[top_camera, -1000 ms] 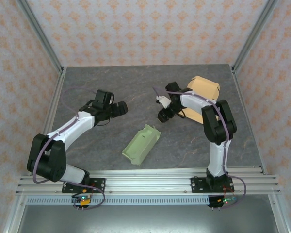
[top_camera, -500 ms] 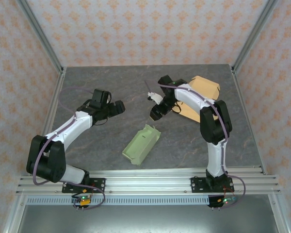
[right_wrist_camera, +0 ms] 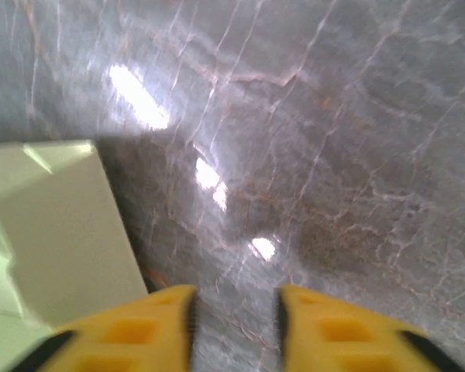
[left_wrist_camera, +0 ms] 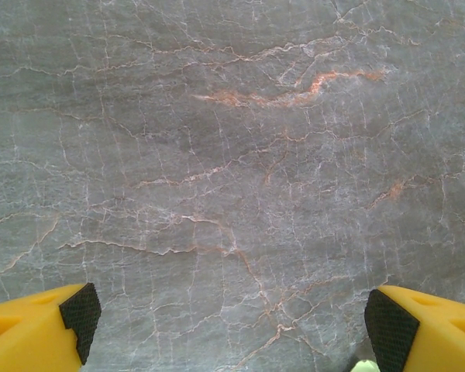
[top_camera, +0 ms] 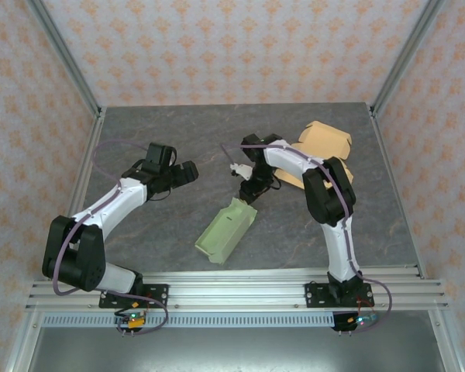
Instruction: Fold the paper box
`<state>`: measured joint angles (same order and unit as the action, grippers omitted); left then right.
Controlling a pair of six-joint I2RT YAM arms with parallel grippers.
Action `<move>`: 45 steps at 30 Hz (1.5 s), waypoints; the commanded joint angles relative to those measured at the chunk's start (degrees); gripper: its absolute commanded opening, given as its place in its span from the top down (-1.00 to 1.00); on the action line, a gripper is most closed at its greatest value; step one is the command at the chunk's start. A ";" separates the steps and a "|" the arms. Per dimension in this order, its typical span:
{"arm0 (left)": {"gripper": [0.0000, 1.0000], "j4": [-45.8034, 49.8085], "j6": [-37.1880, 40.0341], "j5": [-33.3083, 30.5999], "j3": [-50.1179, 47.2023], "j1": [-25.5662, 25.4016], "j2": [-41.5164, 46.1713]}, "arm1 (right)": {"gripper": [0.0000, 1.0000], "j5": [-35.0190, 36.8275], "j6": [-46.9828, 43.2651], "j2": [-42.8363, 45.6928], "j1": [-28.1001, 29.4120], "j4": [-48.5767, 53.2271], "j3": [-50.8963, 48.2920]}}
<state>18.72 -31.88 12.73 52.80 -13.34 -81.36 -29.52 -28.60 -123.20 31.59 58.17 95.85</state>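
Observation:
The paper box (top_camera: 226,229) is a pale green, half-formed tray lying slantwise in the middle of the table. In the right wrist view its flat side (right_wrist_camera: 54,225) is at the left. My right gripper (top_camera: 250,190) hovers just beyond the box's far end. Its yellow fingers (right_wrist_camera: 234,306) stand a narrow gap apart, with only bare table between them. My left gripper (top_camera: 187,172) hangs over the table to the left of the box. In the left wrist view its fingers (left_wrist_camera: 232,329) are spread wide and hold nothing. A sliver of green box (left_wrist_camera: 362,366) peeks in beside the right fingertip.
A tan paper box (top_camera: 325,147) sits at the back right, partly behind the right arm. The grey marbled tabletop (top_camera: 178,124) is bounded by metal frame posts and patterned walls. A rail (top_camera: 232,291) runs along the near edge.
My right gripper has swung left and nearer, from beside the tan box to the green box's far end, and its jaws have narrowed. The left arm has barely shifted.

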 commanded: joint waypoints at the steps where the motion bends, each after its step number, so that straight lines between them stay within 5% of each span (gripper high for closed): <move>1: -0.84 1.66 0.41 -1.40 -0.23 0.53 1.92 | 0.58 1.50 2.13 1.32 0.23 -4.63 -1.74; 7: -0.84 2.28 0.07 0.43 0.46 0.57 3.11 | 0.89 -0.37 2.22 8.54 0.07 -14.94 -8.33; 15: -0.84 3.08 -0.37 0.62 -0.13 0.60 4.72 | 0.12 -7.73 -2.11 8.72 -0.70 -4.07 -3.39; 27: -0.85 2.34 -0.84 0.44 -1.71 1.48 3.78 | -0.04 3.15 -0.04 2.06 3.23 3.35 0.36; 31: -0.85 2.04 -0.89 0.31 -1.60 1.41 3.29 | 0.11 7.49 0.77 0.16 3.65 3.02 0.59; 35: -0.85 1.94 -1.10 0.81 -1.52 1.48 2.42 | 0.67 9.24 2.22 1.60 3.67 -1.08 -1.43; 41: -0.85 1.54 -0.84 3.12 -1.47 1.48 2.72 | 0.98 6.61 1.97 10.30 3.57 -13.46 -9.16; 45: -0.85 1.32 -0.80 3.92 -1.32 1.47 4.14 | 1.00 6.49 3.07 16.49 2.40 -23.34 -14.49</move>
<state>20.34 -32.12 15.33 51.35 -12.23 -78.59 -24.18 -26.50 -111.39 34.87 44.47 84.05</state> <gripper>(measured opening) 0.924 0.051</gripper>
